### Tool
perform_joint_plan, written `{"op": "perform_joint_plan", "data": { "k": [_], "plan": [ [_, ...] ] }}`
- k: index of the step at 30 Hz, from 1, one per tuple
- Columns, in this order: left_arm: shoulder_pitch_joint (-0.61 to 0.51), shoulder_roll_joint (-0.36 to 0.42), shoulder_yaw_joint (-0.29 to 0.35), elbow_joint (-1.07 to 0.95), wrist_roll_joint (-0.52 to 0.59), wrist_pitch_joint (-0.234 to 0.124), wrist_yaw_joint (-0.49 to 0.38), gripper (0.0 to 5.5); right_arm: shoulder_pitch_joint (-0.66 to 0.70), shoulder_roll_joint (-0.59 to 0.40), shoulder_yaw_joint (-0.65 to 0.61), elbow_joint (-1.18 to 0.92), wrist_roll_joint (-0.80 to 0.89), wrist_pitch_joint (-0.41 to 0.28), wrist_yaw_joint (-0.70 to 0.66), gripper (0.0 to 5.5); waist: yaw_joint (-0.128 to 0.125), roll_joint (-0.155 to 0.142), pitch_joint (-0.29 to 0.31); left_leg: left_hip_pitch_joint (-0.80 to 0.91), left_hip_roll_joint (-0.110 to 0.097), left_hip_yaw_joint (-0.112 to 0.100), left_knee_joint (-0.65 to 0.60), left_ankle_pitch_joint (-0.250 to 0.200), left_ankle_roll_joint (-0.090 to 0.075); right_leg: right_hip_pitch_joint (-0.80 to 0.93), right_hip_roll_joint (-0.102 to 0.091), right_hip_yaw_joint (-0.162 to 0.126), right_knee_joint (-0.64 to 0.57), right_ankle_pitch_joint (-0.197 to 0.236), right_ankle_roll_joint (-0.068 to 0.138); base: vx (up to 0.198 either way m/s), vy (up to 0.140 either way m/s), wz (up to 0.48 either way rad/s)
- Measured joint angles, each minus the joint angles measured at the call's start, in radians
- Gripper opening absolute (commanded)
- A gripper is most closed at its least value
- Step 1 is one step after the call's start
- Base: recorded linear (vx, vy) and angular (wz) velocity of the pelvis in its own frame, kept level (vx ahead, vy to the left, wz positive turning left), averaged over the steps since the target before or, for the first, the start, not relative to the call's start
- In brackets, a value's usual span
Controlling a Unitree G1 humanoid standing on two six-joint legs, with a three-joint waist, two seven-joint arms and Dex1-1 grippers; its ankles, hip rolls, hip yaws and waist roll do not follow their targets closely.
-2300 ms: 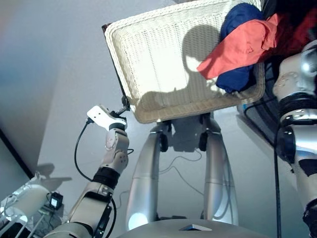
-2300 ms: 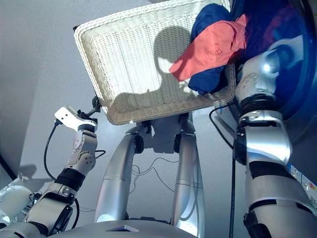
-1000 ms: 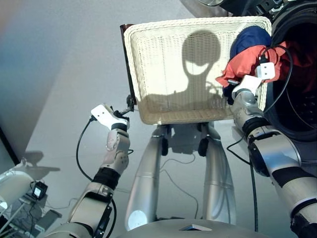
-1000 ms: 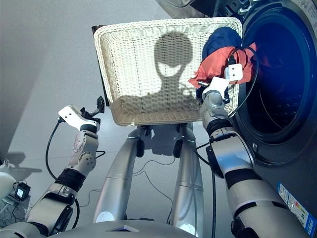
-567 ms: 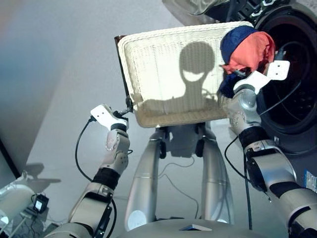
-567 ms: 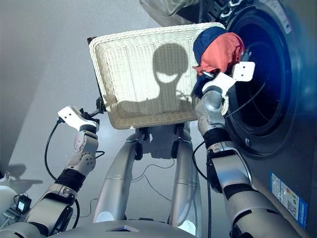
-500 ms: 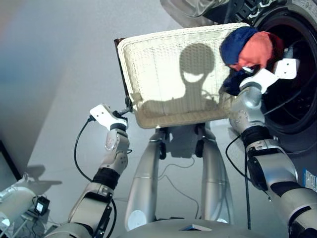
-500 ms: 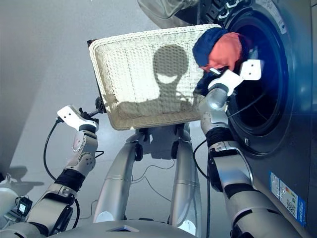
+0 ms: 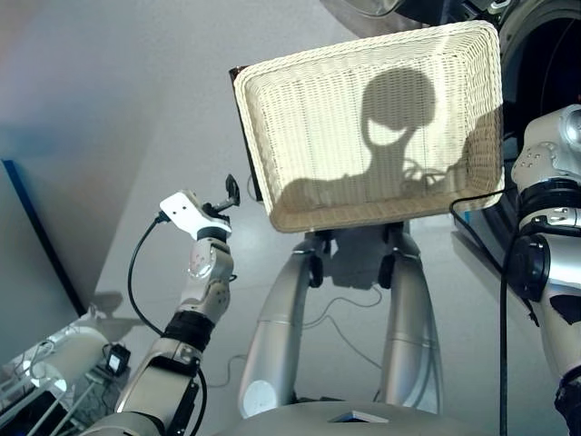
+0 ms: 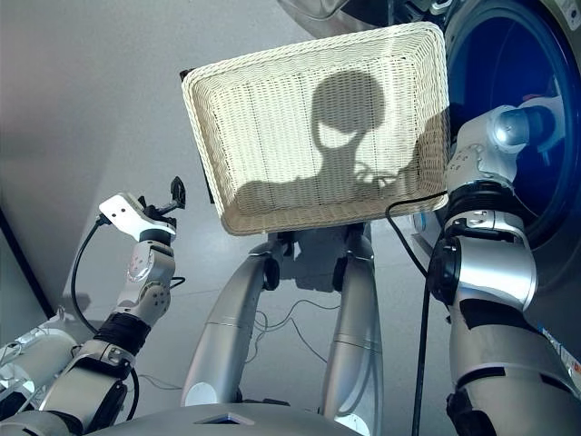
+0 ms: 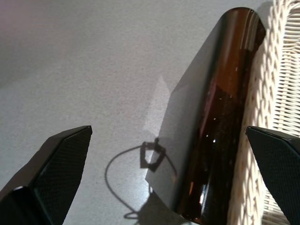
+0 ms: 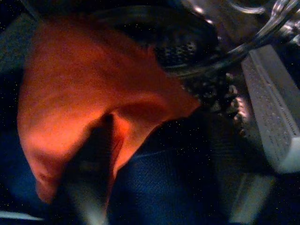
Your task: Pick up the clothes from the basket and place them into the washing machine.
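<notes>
The cream-white wicker basket (image 9: 309,118) holds no clothes, only a shadow. My left gripper (image 9: 229,193) hovers open beside the basket's left rim, its fingers (image 11: 61,159) spread wide with nothing between them. My right arm (image 10: 481,236) reaches into the round opening of the washing machine (image 10: 563,272), so the head views do not show its gripper. In the right wrist view an orange-red garment (image 12: 79,89) and a navy blue one (image 12: 159,187) fill the picture, bunched at the gripper. The perforated drum (image 12: 187,42) lies just behind them.
A dark glossy brown panel (image 11: 220,117) runs along the basket's left edge. Silver stand legs (image 9: 281,336) and loose cables sit under the basket. Another appliance (image 9: 381,9) shows at the far top. Small gear lies on the floor at lower left (image 9: 54,363).
My right arm lifted the orange-red and navy clothes out of the basket's right corner and carried them into the drum. The camera has shifted. The left arm stayed put.
</notes>
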Motion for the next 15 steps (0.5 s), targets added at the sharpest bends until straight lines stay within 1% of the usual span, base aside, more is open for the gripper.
{"op": "perform_joint_plan", "data": {
  "k": [2,4,6,8,11,13,15],
  "plan": [
    [0.0,0.0,0.0,-0.011,0.001,0.0,-0.001,5.5,0.0,0.004,0.029,-0.002,-0.002,0.001,0.019,5.5,-0.001,0.0,0.0,-0.001,0.0,0.0,0.003,0.0,0.0,0.0,0.0,0.0,0.003,0.0,0.0,0.0,0.0,0.0],
    [0.002,0.001,0.0,-0.011,0.001,0.0,-0.006,5.5,0.003,0.021,0.062,-0.003,-0.002,0.002,0.073,5.5,-0.006,0.0,0.0,-0.001,0.0,-0.001,0.004,0.0,0.0,0.0,-0.001,-0.001,0.006,-0.001,0.001,0.0,0.0,0.0],
    [0.008,0.001,0.001,-0.008,0.0,0.0,-0.01,5.5,0.014,0.049,0.088,-0.009,0.03,-0.001,0.163,5.5,-0.013,-0.001,-0.001,0.0,0.0,-0.002,0.004,0.0,0.0,0.0,0.0,-0.001,0.007,-0.001,0.001,0.0,0.0,0.0],
    [0.021,0.0,0.003,-0.005,-0.001,0.002,-0.02,5.5,0.033,0.092,0.112,-0.012,0.067,-0.001,0.249,5.5,-0.027,-0.001,-0.001,0.0,0.0,-0.004,0.004,0.0,0.0,0.001,0.0,-0.003,0.007,-0.001,0.001,0.0,0.0,0.0],
    [0.023,-0.008,0.003,0.007,-0.019,0.005,-0.05,5.5,0.082,0.124,0.17,-0.003,0.11,0.006,0.361,5.5,-0.033,-0.002,-0.001,0.003,0.001,-0.006,0.007,0.0,0.0,0.007,0.0,-0.006,0.008,0.0,0.0,0.0,0.0,0.0],
    [0.025,-0.019,0.004,0.05,-0.049,0.008,-0.077,5.5,0.137,0.135,0.239,-0.005,0.112,0.035,0.441,5.5,-0.04,-0.003,-0.001,0.021,0.0,-0.011,0.004,-0.001,-0.001,0.028,-0.001,-0.011,0.006,-0.001,0.001,0.0,0.0,0.0],
    [0.039,-0.018,0.005,0.072,-0.078,0.019,-0.095,5.5,0.176,0.153,0.289,-0.006,0.108,0.057,0.493,5.5,-0.055,-0.007,-0.003,0.039,0.001,-0.016,0.001,-0.002,-0.002,0.05,-0.001,-0.017,0.002,-0.001,0.001,0.0,0.0,0.0]
  ]
}}
